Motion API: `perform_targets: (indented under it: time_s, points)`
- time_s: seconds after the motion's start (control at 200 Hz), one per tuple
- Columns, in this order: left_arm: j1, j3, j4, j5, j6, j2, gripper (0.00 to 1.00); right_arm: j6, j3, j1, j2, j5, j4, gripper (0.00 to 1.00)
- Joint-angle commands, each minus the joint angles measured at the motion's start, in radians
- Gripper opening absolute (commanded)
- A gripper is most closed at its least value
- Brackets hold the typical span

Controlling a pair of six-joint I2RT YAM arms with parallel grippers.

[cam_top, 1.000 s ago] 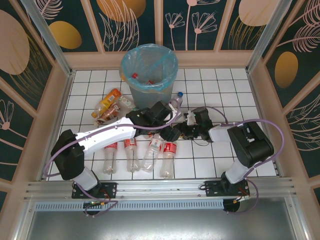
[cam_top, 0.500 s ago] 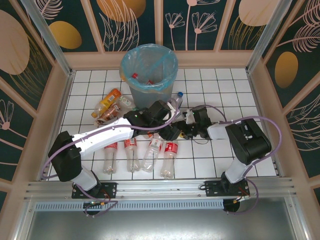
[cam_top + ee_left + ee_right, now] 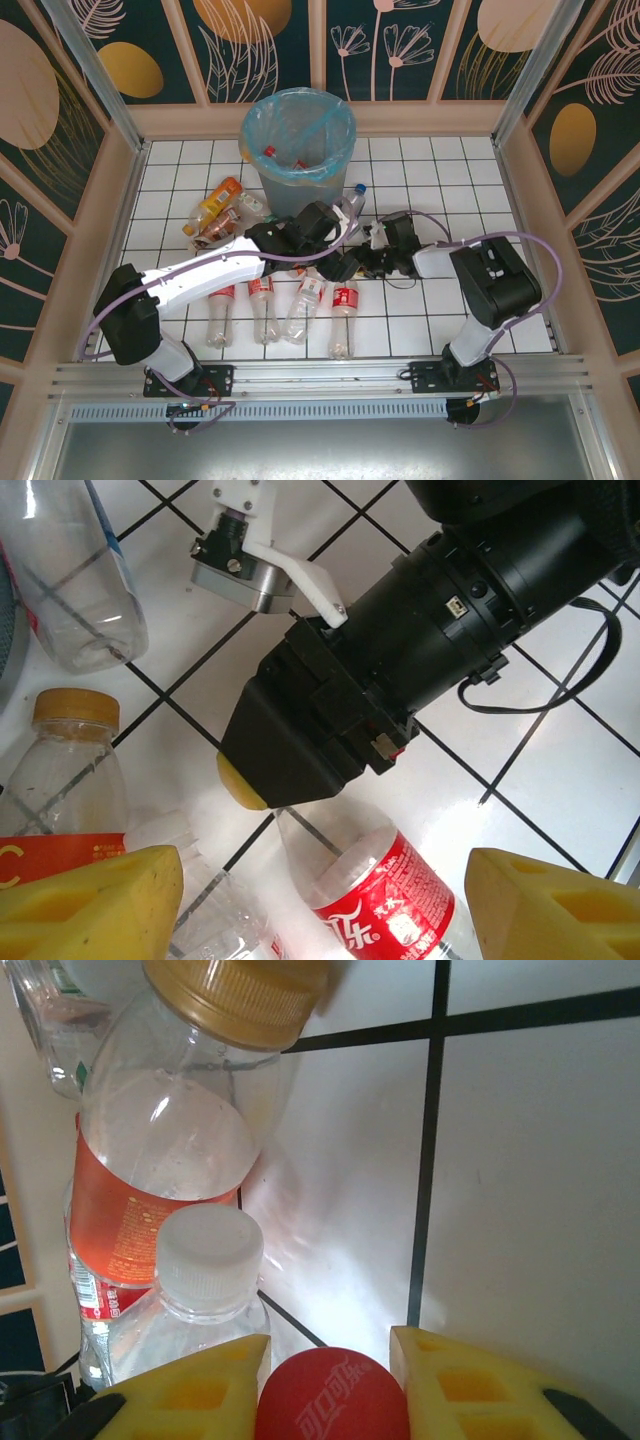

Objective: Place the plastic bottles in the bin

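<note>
Bottle (image 3: 342, 320) swung straighter, right end effector (image 3: 330, 1360) pinching cap (image 3: 332, 1398) beside open tiles (image 3: 400, 322).

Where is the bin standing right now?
In the top external view, the bin stands at the far middle of the table, with an orange bottle on its left and a blue-capped bottle on its right.

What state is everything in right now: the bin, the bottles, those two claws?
Bin: upright, bag-lined, bottles inside.
Three red-label bottles: lying flat on the tiles.
Orange bottle: lying on its side.
Gold-capped bottle: cap on, looks empty.
Left gripper: open, empty.
Right gripper: shut on a fourth red-label bottle.
</note>
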Motion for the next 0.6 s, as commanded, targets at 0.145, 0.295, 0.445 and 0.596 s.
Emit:
perform_targets:
  time_s: [0.145, 0.295, 0.445, 0.596]
  points:
    - [0.003, 0.21, -0.016, -0.112, 0.004, -0.125, 0.76, -0.145, 0.187, -0.012, -0.29, 0.228, -0.344, 0.22]
    - [0.021, 0.31, 0.024, -0.298, 0.006, -0.149, 0.78, -0.174, 0.363, -0.006, -0.395, 0.343, -0.439, 0.2]
    - [0.076, 0.424, 0.071, -0.392, -0.004, -0.166, 0.77, -0.22, 0.59, 0.036, -0.427, 0.494, -0.491, 0.17]
    - [0.093, 0.448, 0.158, -0.43, 0.01, -0.231, 0.75, -0.276, 0.817, 0.071, -0.406, 0.588, -0.454, 0.12]
